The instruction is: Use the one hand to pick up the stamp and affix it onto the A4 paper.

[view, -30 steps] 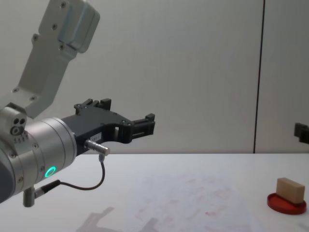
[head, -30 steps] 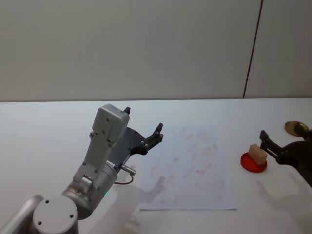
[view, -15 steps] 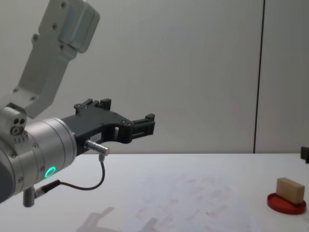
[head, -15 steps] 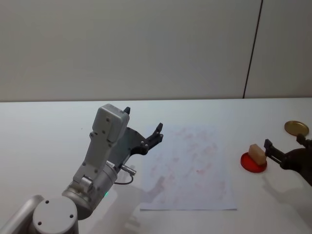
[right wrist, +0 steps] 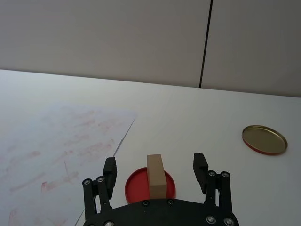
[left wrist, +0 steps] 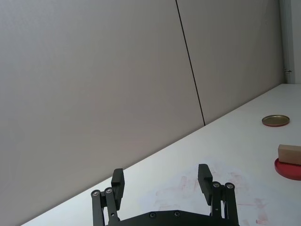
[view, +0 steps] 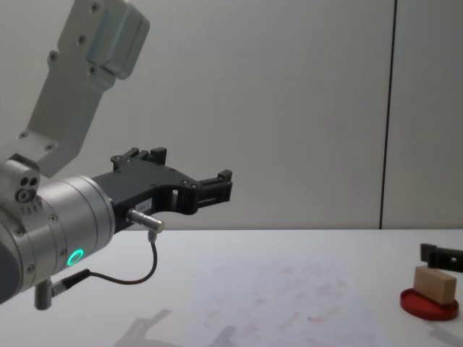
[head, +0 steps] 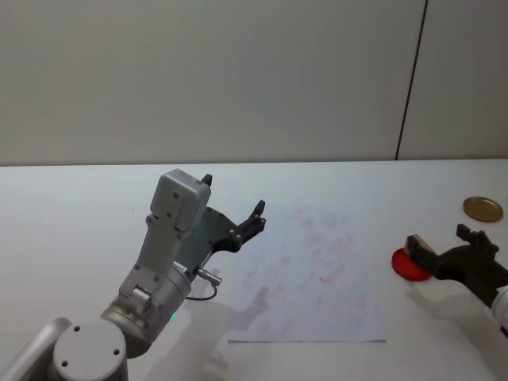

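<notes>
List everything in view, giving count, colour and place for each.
stamp: one, pale tan wood, standing on the ink pad
ink pad: one, red, round, on the table right of the paper
A4 paper: one, white with reddish smudges, flat mid-table
lid: one, gold, round, on the table's far right
table: one, white
left gripper: one, black, open, raised left of the paper
right gripper: one, black, open, fingers either side of the stamp, not touching

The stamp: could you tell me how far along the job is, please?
Done: nothing yet; the stamp stands on the red ink pad. In hand: the right gripper, open, lines up on it, not gripping. To do: grasp, carry, press onto the A4 paper. The left gripper is parked, raised beside the paper.
</notes>
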